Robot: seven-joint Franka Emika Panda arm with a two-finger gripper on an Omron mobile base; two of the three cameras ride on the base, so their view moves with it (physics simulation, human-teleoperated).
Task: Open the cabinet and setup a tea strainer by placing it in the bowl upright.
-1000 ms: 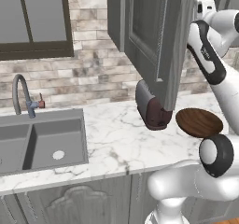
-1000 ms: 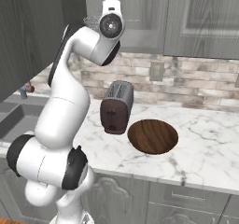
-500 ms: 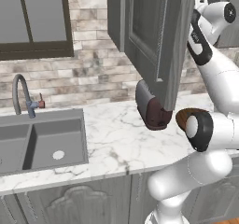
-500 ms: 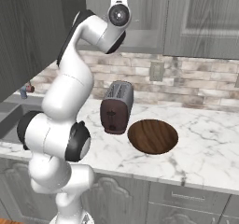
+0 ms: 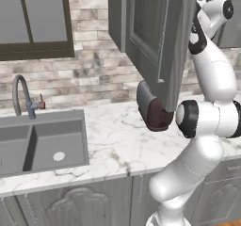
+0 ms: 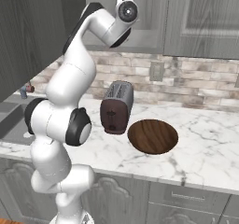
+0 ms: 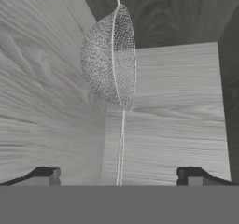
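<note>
You've got the gripper (image 7: pixel 119 176) released, fingers wide apart, tea strainer (image 7: pixel 109 57) dead ahead at 12 o'clock inside the cabinet (image 5: pixel 157 36).

Cabinet (image 5: pixel 155 36) door swung open, so way in is free. Inside, tea strainer (image 7: pixel 110 57) sits ahead of hand (image 7: pixel 119 175), nothing between; grey walls close in left & right.

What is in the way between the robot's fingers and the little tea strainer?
Nothing visible. In the hand view the tea strainer lies straight ahead inside the cabinet, and the open gripper has only the strainer's own thin wire handle between its tips and the mesh.
</note>
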